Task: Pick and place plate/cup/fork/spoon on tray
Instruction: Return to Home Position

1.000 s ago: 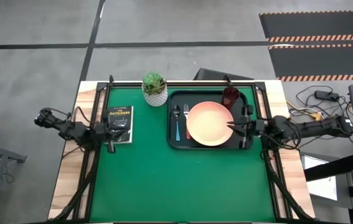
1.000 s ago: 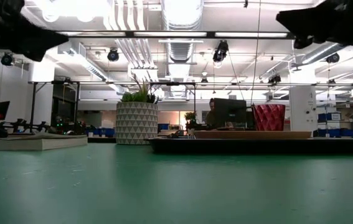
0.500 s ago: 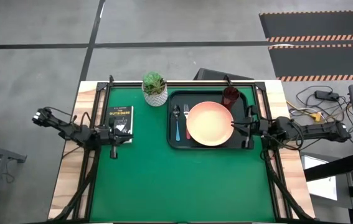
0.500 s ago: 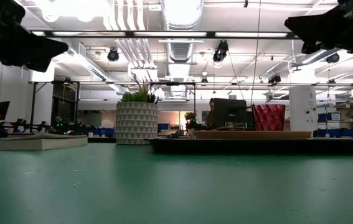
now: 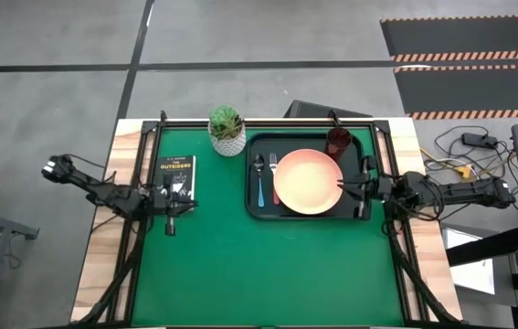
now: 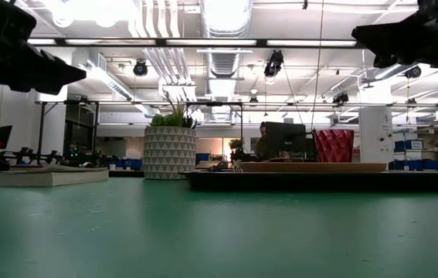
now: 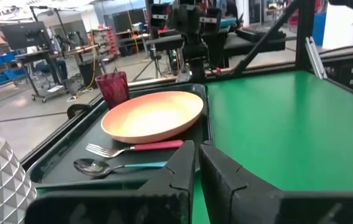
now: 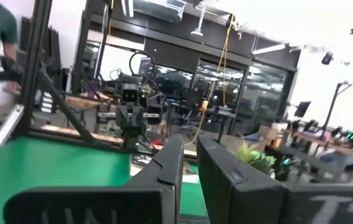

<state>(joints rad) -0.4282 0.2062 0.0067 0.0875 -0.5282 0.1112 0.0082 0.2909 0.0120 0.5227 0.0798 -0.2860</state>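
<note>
The black tray (image 5: 263, 208) lies at the table's far right. On it rest the salmon-orange plate (image 5: 308, 181), the maroon cup (image 5: 337, 142) at its far right corner, the pink-handled fork (image 5: 274, 174) and the blue-handled spoon (image 5: 259, 179) left of the plate. All four also show in the left wrist view: plate (image 7: 152, 115), cup (image 7: 114, 89), fork (image 7: 132, 148), spoon (image 7: 111, 166). My right gripper (image 5: 343, 187) hovers shut by the plate's right rim, above it. My left gripper (image 5: 182, 197) hovers shut and empty over the book's near right corner.
A small black book (image 5: 176, 172) lies at the far left of the green mat. A white pot with a green plant (image 5: 227, 131) stands just left of the tray's far corner. The mat's near half (image 5: 268, 274) is bare green.
My left gripper has gone a little toward the table's right edge and down, over the book's near right corner. My right gripper has drawn back from over the plate toward the table's right edge. The things on the tray have kept still.
</note>
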